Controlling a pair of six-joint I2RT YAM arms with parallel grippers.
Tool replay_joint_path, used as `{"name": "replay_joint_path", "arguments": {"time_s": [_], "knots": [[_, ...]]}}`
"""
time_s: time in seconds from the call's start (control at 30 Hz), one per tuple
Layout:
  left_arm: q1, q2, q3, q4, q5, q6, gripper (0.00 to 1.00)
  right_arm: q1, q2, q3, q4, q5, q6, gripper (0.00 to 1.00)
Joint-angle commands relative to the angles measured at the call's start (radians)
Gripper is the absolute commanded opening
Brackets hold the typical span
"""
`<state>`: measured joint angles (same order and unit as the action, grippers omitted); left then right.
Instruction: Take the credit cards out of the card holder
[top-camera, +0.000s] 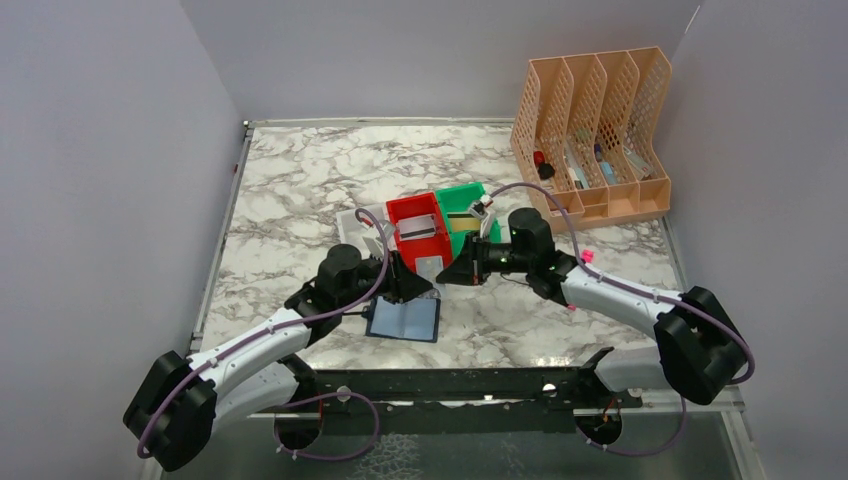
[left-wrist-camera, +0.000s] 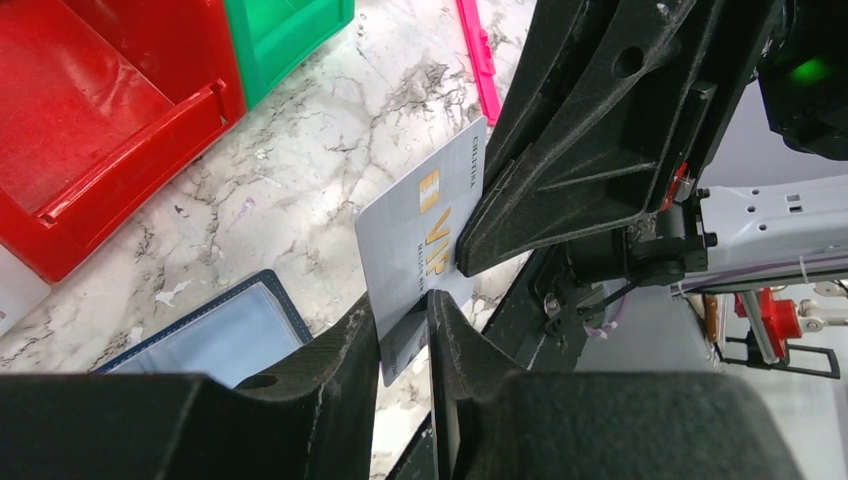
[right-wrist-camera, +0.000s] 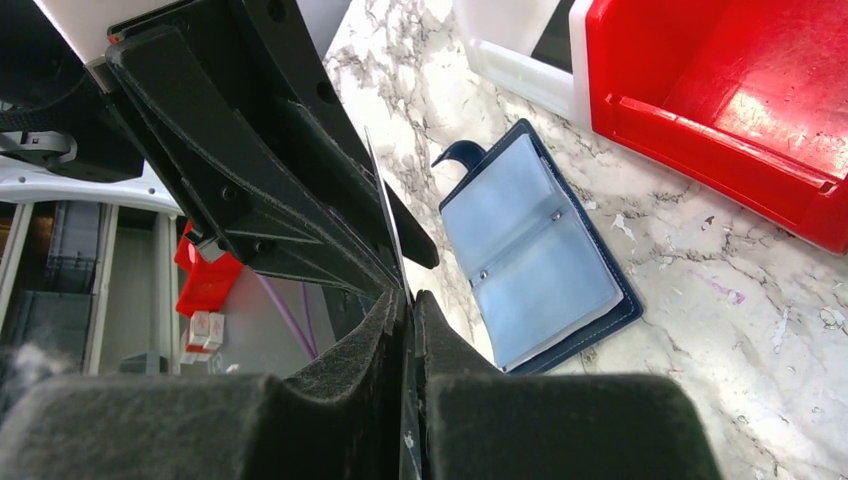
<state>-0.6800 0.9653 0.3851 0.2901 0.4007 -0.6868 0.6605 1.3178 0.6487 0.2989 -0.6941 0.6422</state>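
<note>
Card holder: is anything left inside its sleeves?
The card holder lies open; its two facing clear sleeves show no card. Any sleeves underneath are covered. A silver card is already out.

Silvery-grey flat plastic card (left-wrist-camera: 420, 250) — gold letters "VIP" across its face. Small print beneath them and a second line along one short edge — both too fine to read.

card holder (top-camera: 403, 320) lies spread flat on table (top-camera: 300, 180), toward the near edge, left of centre. just behind it a credit card (left-wrist-camera: 420, 250) stands on edge, between left gripper (left-wrist-camera: 402, 320) and right gripper (right-wrist-camera: 408, 300), which meet from either side. behind them, row of bins (top-camera: 418, 228), side by side. file rack (top-camera: 600, 130) in far right corner.
</note>
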Motion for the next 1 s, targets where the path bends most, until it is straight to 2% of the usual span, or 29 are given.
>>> {"name": "replay_joint_path", "arguments": {"time_s": [0.0,0.23,0.47,0.6,0.77,0.97], "knots": [[-0.006,0.001,0.013,0.043,0.032,0.001,0.25,0.006,0.020,-0.011,0.100,-0.015,0.047,0.13],[-0.006,0.000,0.005,0.044,0.022,-0.011,0.24,0.007,0.027,-0.024,0.146,-0.034,0.075,0.16],[-0.006,-0.010,-0.009,0.043,0.001,-0.017,0.24,0.007,0.019,-0.031,0.152,-0.023,0.075,0.02],[-0.006,-0.031,-0.010,0.002,-0.064,-0.012,0.36,0.007,0.003,-0.019,0.084,0.038,0.031,0.01],[-0.006,-0.112,0.010,-0.125,-0.200,0.020,0.55,0.007,-0.034,0.023,-0.061,0.137,-0.074,0.01],[-0.006,-0.202,0.013,-0.243,-0.322,0.039,0.63,0.007,-0.040,0.099,-0.203,0.243,-0.190,0.01]]}}
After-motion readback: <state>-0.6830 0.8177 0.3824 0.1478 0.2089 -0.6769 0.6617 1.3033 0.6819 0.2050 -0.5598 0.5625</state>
